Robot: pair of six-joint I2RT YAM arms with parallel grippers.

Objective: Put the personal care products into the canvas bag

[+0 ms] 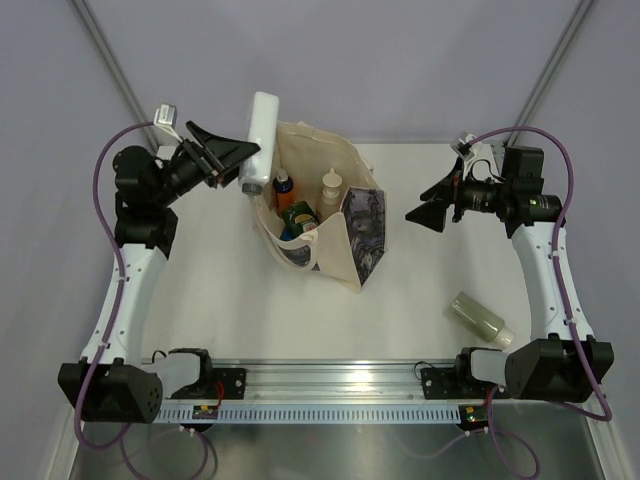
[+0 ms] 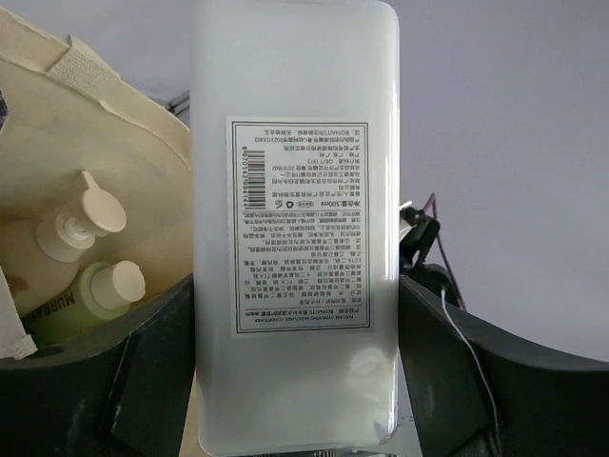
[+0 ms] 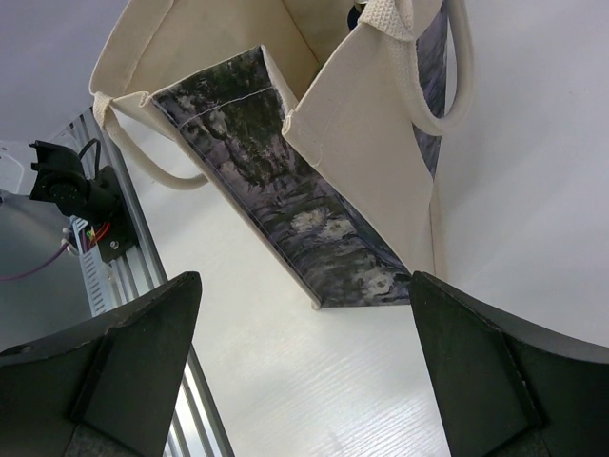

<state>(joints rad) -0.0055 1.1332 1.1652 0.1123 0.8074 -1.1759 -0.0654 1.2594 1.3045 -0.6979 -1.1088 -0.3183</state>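
Pale grey walls close around a white counter (image 1: 220, 300), and on it, a little left of centre, stands the canvas bag (image 1: 335, 255), upright and open-mouthed, one dark printed side facing right. Inside the bag sit a cream pump bottle (image 1: 330, 192), an orange spray bottle (image 1: 284, 188) and a green bottle (image 1: 298, 215); something blue shows beneath them, too hidden to name. The left wrist view looks past the cream wall of the bag (image 2: 95, 143) and shows the pump bottle (image 2: 71, 228) beside a green bottle with a pale cap (image 2: 100, 290).

At the bag's left rim, a tall whitish bottle (image 1: 258, 135) hangs tilted in the air, its cap end lowest and level with the rim. The left tool (image 1: 240, 158) is clamped on it, one finger on each flank. Seen from the wrist, the whitish bottle (image 2: 295, 238) fills the frame between the fingers of the left tool (image 2: 295, 314), its printed label upside down.

The right tool (image 1: 425, 205) hovers to the right of the bag, fingers spread apart and holding nothing. Its wrist view shows the right tool (image 3: 304, 324) facing the bag's printed end (image 3: 285, 190) and loop handles.

Well apart from the bag, a sage-green bottle (image 1: 480, 318) lies on its side on the counter, near the right arm's base. A metal rail (image 1: 330, 380) runs along the near edge.
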